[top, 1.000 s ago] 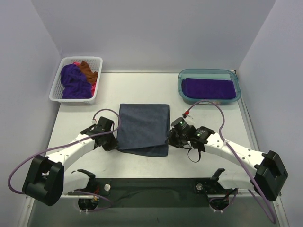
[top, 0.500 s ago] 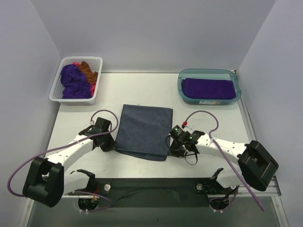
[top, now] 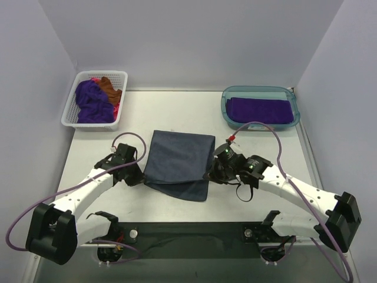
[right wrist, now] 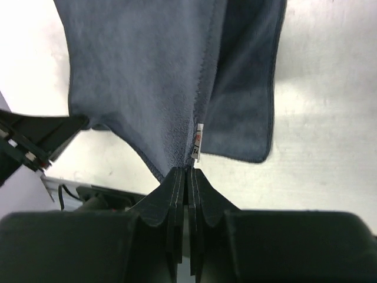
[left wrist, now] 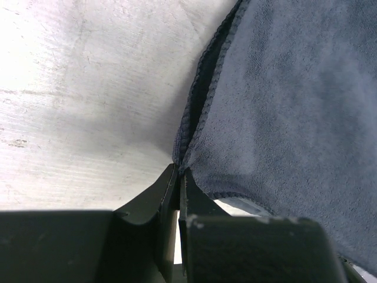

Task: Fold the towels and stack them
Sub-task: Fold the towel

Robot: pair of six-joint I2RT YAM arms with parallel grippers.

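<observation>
the slate blue-grey towel (top: 179, 159) lies on the table (top: 177, 112) between the two arms. its far part is flat and its near part is doubled into two layers. the left gripper (top: 139, 177) is at the towel's near left corner. in the left wrist view its jaws are pressed together on the hemmed edge of the cloth. the right gripper (top: 211, 175) is at the near right corner. in the right wrist view its jaws are clamped on the towel's edge just beside a small white label (right wrist: 199, 141), with a second layer showing behind the first. a folded purple towel (top: 259, 109) lies inside the teal tub (top: 225, 107) at the far right. the white basket (top: 122, 100) at the far left holds a crumpled purple towel (top: 91, 101), a rust-brown towel (top: 109, 88) and a pink towel (top: 116, 108).
</observation>
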